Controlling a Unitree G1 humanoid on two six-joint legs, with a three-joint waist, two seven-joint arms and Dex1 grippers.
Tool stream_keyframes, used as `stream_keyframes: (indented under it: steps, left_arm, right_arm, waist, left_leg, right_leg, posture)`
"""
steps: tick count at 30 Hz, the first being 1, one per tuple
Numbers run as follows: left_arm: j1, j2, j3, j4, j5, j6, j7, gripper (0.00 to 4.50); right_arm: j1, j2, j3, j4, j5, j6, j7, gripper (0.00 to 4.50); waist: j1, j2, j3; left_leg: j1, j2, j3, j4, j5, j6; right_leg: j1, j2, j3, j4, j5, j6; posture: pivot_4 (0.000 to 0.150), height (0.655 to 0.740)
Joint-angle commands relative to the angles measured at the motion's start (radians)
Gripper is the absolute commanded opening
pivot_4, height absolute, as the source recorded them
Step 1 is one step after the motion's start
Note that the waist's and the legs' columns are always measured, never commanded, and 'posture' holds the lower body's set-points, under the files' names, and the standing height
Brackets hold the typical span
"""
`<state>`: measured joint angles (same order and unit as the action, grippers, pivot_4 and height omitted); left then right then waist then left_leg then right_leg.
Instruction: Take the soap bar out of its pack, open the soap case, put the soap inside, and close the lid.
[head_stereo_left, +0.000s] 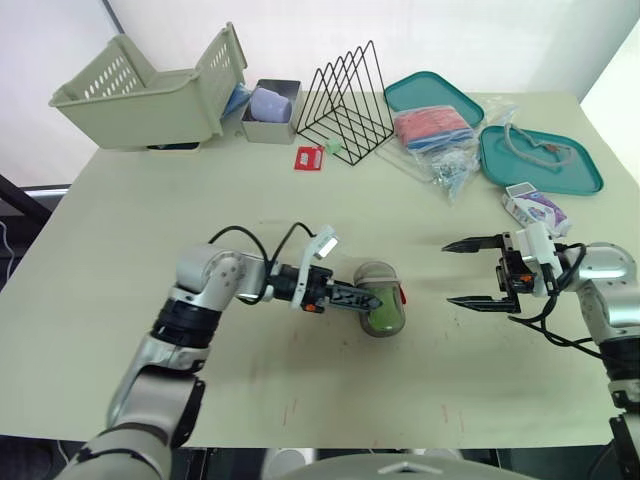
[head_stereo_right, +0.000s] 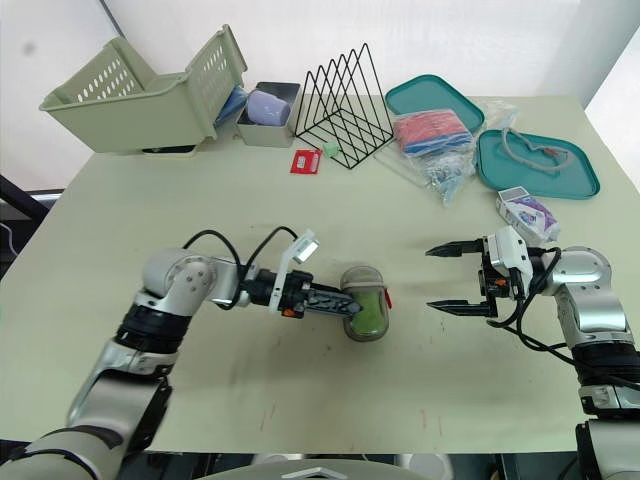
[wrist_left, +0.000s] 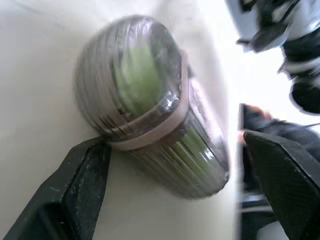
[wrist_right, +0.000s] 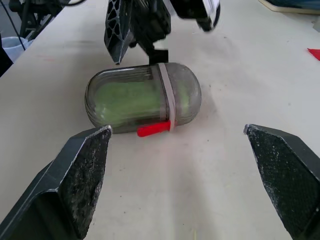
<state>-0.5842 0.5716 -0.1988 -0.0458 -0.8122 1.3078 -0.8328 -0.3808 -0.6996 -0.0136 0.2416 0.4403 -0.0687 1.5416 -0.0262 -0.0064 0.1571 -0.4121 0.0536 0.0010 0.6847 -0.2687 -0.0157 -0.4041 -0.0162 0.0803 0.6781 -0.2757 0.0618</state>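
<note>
Open middle and near edge; far edge crowded.
The surface (head_stereo_left: 420, 380) lies bare between the soap case (head_stereo_left: 380, 300) and the right gripper (head_stereo_left: 462, 272), whose fingers stand wide apart, and all along the near edge. The left gripper (head_stereo_left: 350, 296), fingers spread at the case's middle, and its arm close off the case's left side. Along the far edge stand a basket (head_stereo_left: 150, 95), a small bin (head_stereo_left: 270, 125), a wire rack (head_stereo_left: 350, 95), a teal tray (head_stereo_left: 405, 85), a plastic bag (head_stereo_left: 440, 140) and a second teal tray (head_stereo_left: 575, 165). The soap pack (head_stereo_left: 535, 207) lies by the right edge, near the right gripper.
</note>
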Motion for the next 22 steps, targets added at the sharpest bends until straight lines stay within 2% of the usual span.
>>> stream_keyframes:
  steps: [1, 3, 6, 10, 14, 18, 22]
  left_arm:
    - [0.034, 0.083, 0.044, -0.133, 0.055, -0.144, -0.048, 4.48]
    - [0.082, 0.149, 0.07, -0.215, 0.119, -0.265, -0.059, 4.48]
    - [0.173, 0.183, 0.109, -0.286, 0.209, -0.43, -0.023, 4.48]
    - [0.336, 0.123, 0.221, -0.365, 0.305, -0.626, 0.105, 4.48]
    - [0.492, 0.056, 0.26, -0.42, 0.417, -0.775, 0.219, 4.48]
    - [0.606, -0.005, 0.268, -0.453, 0.474, -0.834, 0.303, 4.48]
    - [0.646, -0.03, 0.264, -0.445, 0.512, -0.851, 0.336, 4.48]
  right_arm:
    - [-0.023, 0.0, -0.014, 0.0, -0.003, -0.01, -0.015, 4.5]
    - [-0.033, 0.006, -0.02, 0.019, -0.012, -0.008, -0.04, 4.5]
    - [-0.04, 0.019, -0.023, 0.046, -0.031, -0.014, -0.083, 4.5]
    - [-0.04, 0.055, -0.026, 0.059, -0.05, -0.016, -0.161, 4.5]
    - [-0.029, 0.08, -0.028, 0.064, -0.073, -0.018, -0.229, 4.5]
    - [-0.007, 0.092, -0.043, 0.08, -0.081, -0.022, -0.283, 4.5]
    - [0.013, 0.088, -0.045, 0.067, -0.073, -0.019, -0.297, 4.5]
  waist:
    - [0.001, 0.0, 0.0]
    - [-0.003, 0.0, 0.001]
    - [-0.004, 0.0, 0.001]
    - [-0.001, 0.0, 0.001]
    - [0.009, 0.0, 0.001]
    - [0.015, 0.0, 0.001]
    - [0.015, 0.0, 0.001]
  left_leg:
    - [0.0, 0.0, 0.0, 0.0, 0.0, 0.001]
    - [-0.001, 0.0, 0.0, 0.0, -0.002, 0.003]
    - [-0.001, 0.0, 0.0, 0.0, -0.001, 0.001]
    - [-0.001, 0.0, 0.001, 0.0, -0.002, 0.004]
    - [-0.001, 0.0, 0.002, 0.0, -0.002, 0.004]
    - [-0.001, 0.0, 0.002, 0.0, -0.002, 0.004]
    - [-0.001, 0.0, 0.002, 0.0, -0.003, 0.004]
  right_leg:
    - [0.0, 0.0, 0.0, 0.0, 0.0, 0.0]
    - [-0.001, 0.0, 0.0, 0.0, 0.0, 0.0]
    - [-0.001, -0.001, 0.0, -0.001, 0.0, 0.0]
    - [-0.001, -0.001, 0.001, -0.001, 0.0, 0.0]
    - [-0.001, -0.001, 0.001, -0.001, 0.0, 0.0]
    - [-0.001, -0.001, 0.001, -0.001, 0.0, 0.0]
    - [-0.001, -0.001, 0.001, -0.001, 0.0, 0.0]
  posture:
    - [0.15, 0.74]
    - [0.15, 0.74]
    - [0.15, 0.74]
    - [0.15, 0.74]
    - [0.15, 0.74]
    - [0.15, 0.74]
    - [0.15, 0.74]
